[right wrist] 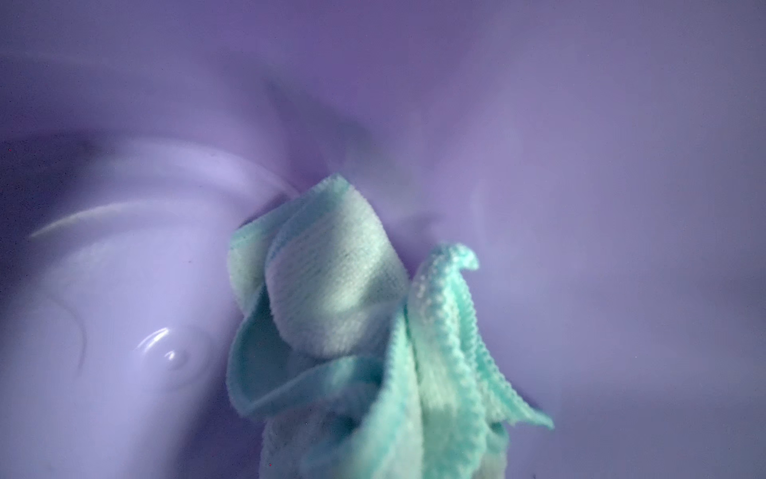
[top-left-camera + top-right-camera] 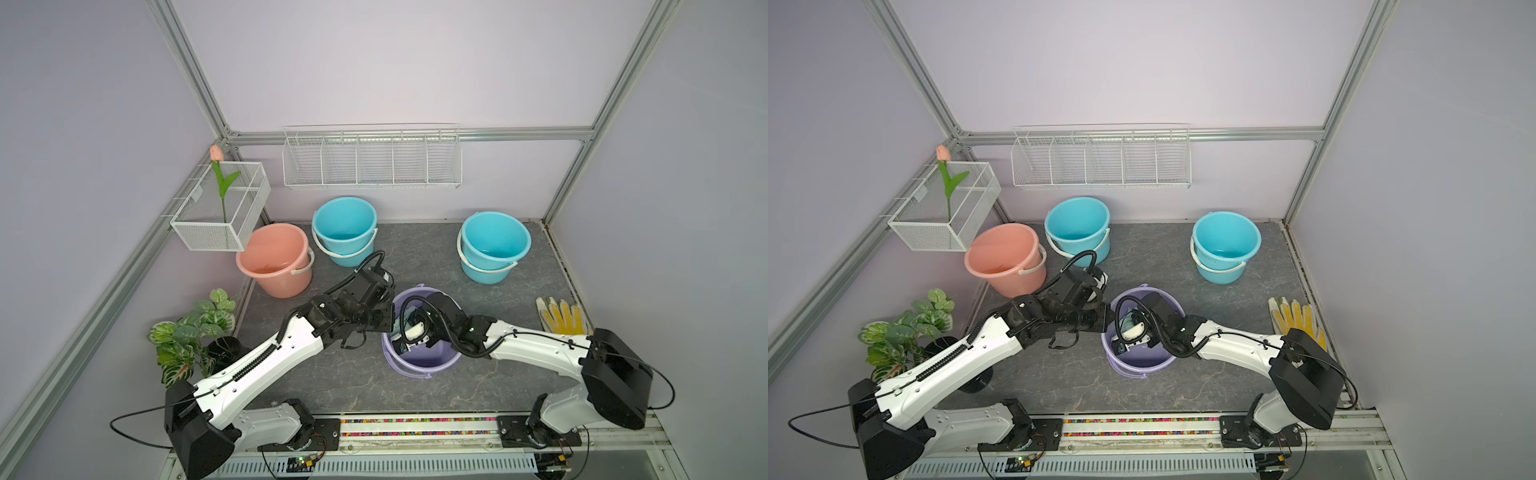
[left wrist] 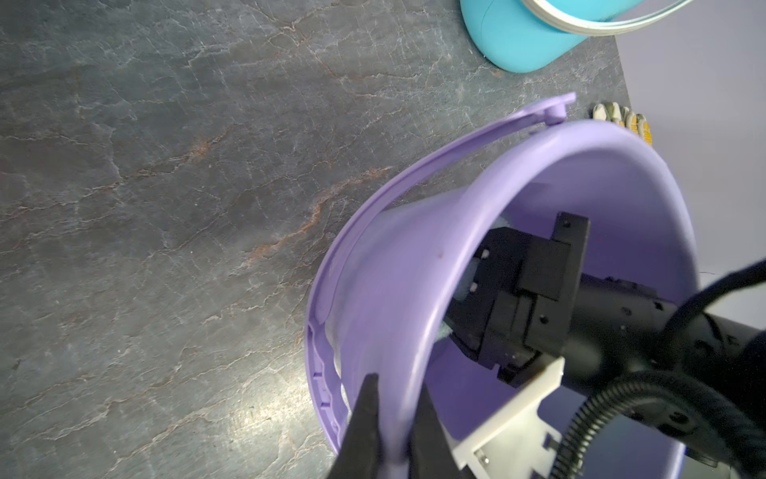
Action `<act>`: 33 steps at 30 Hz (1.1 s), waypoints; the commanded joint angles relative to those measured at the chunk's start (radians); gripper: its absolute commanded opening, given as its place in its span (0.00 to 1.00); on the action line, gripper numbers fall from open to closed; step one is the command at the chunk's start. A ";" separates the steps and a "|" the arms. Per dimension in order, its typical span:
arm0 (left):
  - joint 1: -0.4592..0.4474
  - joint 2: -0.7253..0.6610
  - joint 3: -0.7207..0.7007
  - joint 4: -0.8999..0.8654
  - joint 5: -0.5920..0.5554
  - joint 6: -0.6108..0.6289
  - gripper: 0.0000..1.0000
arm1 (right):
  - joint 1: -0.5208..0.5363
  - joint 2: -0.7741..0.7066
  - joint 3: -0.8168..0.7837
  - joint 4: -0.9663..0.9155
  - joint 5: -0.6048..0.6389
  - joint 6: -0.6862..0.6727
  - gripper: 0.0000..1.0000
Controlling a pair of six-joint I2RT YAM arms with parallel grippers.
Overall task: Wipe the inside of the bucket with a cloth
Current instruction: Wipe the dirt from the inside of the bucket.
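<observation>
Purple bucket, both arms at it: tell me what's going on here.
The left gripper is pinching the purple bucket by its rim, apparently steadying it on the table. The right gripper reaches inside, shut on a bunched mint-green cloth that lies against the inner wall close to the base. So the wipe looks under way. The pink bucket and work glove sit apart from both arms.

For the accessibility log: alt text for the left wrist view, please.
The left pincer is shut on the rim of the purple bucket, which sits on the grey table. The right arm reaches inside, with a sliver of pale cloth showing beside it.
</observation>
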 commanded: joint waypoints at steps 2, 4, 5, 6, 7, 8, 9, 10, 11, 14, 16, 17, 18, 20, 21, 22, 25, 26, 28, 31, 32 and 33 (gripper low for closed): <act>-0.008 -0.042 -0.010 0.113 0.039 -0.022 0.00 | 0.008 0.018 0.018 -0.064 0.009 0.019 0.07; -0.008 -0.050 -0.012 0.114 0.041 -0.018 0.00 | 0.008 0.022 0.018 -0.075 0.009 0.021 0.07; -0.008 -0.054 -0.009 0.113 0.042 -0.013 0.00 | 0.008 0.024 0.045 -0.081 0.011 0.021 0.07; -0.009 -0.056 -0.007 0.113 0.046 -0.007 0.00 | 0.008 0.025 0.055 -0.092 0.012 0.021 0.07; -0.008 -0.056 -0.004 0.113 0.049 -0.001 0.00 | 0.010 0.028 0.067 -0.107 0.012 0.026 0.07; -0.009 -0.054 -0.002 0.114 0.055 0.008 0.00 | 0.011 0.027 0.074 -0.120 0.010 0.031 0.07; -0.009 -0.050 0.000 0.115 0.062 0.018 0.00 | 0.013 0.027 0.079 -0.130 0.010 0.034 0.07; -0.009 -0.041 0.008 0.104 0.066 0.028 0.00 | 0.015 0.026 0.082 -0.137 0.011 0.038 0.07; -0.009 -0.030 0.016 0.091 0.070 0.033 0.00 | 0.013 0.026 0.080 -0.133 0.010 0.043 0.07; -0.008 -0.020 0.008 0.091 0.099 0.036 0.00 | 0.014 0.040 0.075 -0.135 0.002 0.049 0.07; -0.008 -0.023 -0.005 0.098 0.113 0.035 0.00 | 0.013 0.059 0.069 -0.147 -0.010 0.057 0.07; -0.008 -0.021 -0.005 0.097 0.115 0.035 0.00 | 0.015 0.070 0.067 -0.146 -0.017 0.062 0.07; -0.009 -0.020 -0.008 0.099 0.121 0.036 0.00 | 0.017 0.083 0.063 -0.146 -0.024 0.068 0.07; -0.009 -0.010 -0.010 0.105 0.141 0.047 0.00 | 0.025 0.111 0.060 -0.148 -0.037 0.090 0.07; -0.009 -0.001 -0.010 0.103 0.147 0.051 0.00 | 0.030 0.127 0.060 -0.152 -0.042 0.096 0.07; -0.008 0.009 -0.009 0.101 0.157 0.058 0.00 | 0.035 0.142 0.058 -0.156 -0.040 0.099 0.07; -0.008 0.024 -0.011 0.107 0.176 0.064 0.00 | 0.039 0.166 0.062 -0.185 -0.041 0.109 0.07; -0.009 0.024 -0.013 0.112 0.179 0.064 0.00 | 0.039 0.168 0.061 -0.188 -0.041 0.113 0.07; -0.009 0.024 -0.012 0.114 0.174 0.063 0.00 | 0.040 0.160 0.062 -0.202 -0.032 0.121 0.07; -0.009 0.019 -0.010 0.108 0.159 0.060 0.00 | 0.041 0.114 0.069 -0.240 -0.013 0.141 0.07; -0.009 0.019 -0.012 0.107 0.156 0.061 0.00 | 0.043 0.092 0.072 -0.252 -0.007 0.147 0.07; -0.008 0.020 -0.008 0.099 0.150 0.061 0.00 | 0.042 0.062 0.071 -0.264 -0.002 0.151 0.07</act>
